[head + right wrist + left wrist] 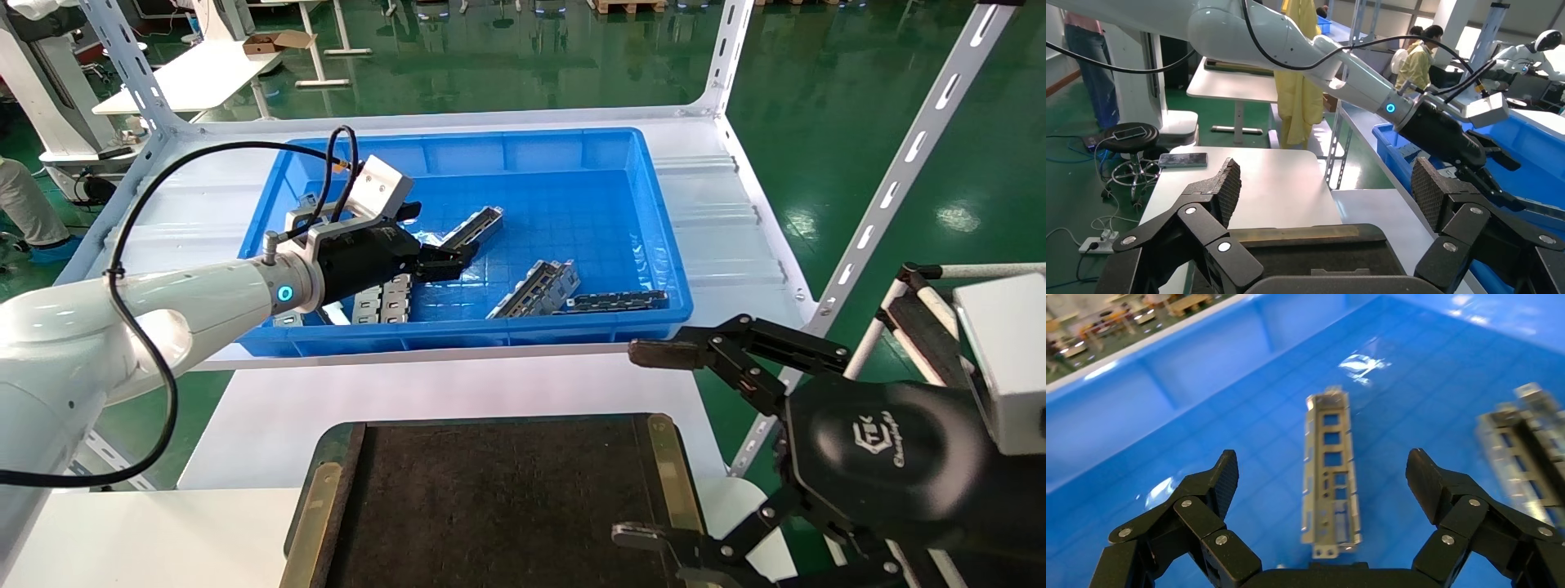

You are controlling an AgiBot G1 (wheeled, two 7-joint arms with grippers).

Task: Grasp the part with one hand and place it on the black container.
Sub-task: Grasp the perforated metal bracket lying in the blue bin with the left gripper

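The part [1330,465], a narrow silver-grey channel with rectangular cut-outs, lies flat on the floor of the blue bin; it also shows in the head view [476,228]. My left gripper [1322,468] is open and empty, hovering just above the near end of the part with one finger on each side, not touching it; in the head view it is inside the bin [437,241]. The black container [507,490] with brass side strips lies at the table's front. My right gripper [645,441] is open and empty, by the container's right edge.
The blue bin [466,335] stands on a white shelf behind the container. It also holds a pile of silver parts [535,287], a dark chain-like strip [613,302] and flat plates [384,298]. White slotted shelf posts [899,175] rise at the right.
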